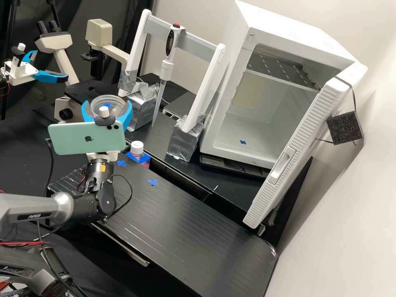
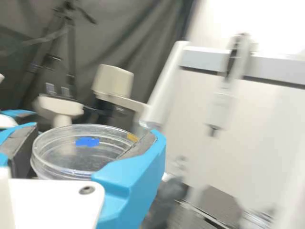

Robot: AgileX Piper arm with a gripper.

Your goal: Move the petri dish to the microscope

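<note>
Dark drapes (image 1: 123,20) are hung behind the black, finely lined table (image 1: 185,222), and a plain pale wall (image 1: 350,231) is set to its right in the high view. A round, clear plastic petri dish (image 2: 71,160) is held clamped between the two blue fingers of the white hand (image 1: 107,107), raised off the table, near the off-white microscope (image 1: 66,66).

By judgement, carrying is the step in hand, with placement still to be done. The smooth, curved wall is gripped from opposite sides, so it could be slipped or spun if the squeeze is too weak; if too strong, thin plastic could be bowed or cracked. If the wrist is tilted, the dish could be tipped and any contents spilled. The microscope's overhanging lamp arm (image 1: 113,53) could be struck if the approach is made too high, and its flat black stage (image 1: 78,87) if made too low. By a wide swing, the white upright frame (image 1: 204,88) or its slim pipette (image 1: 167,68) could be knocked.

Glossy, see-through walls and a ringed rim are shown by the dish; the fingers are lined with dull grey pads. The frame's feet are seated in crinkled silver wrapping (image 1: 181,142).
</note>
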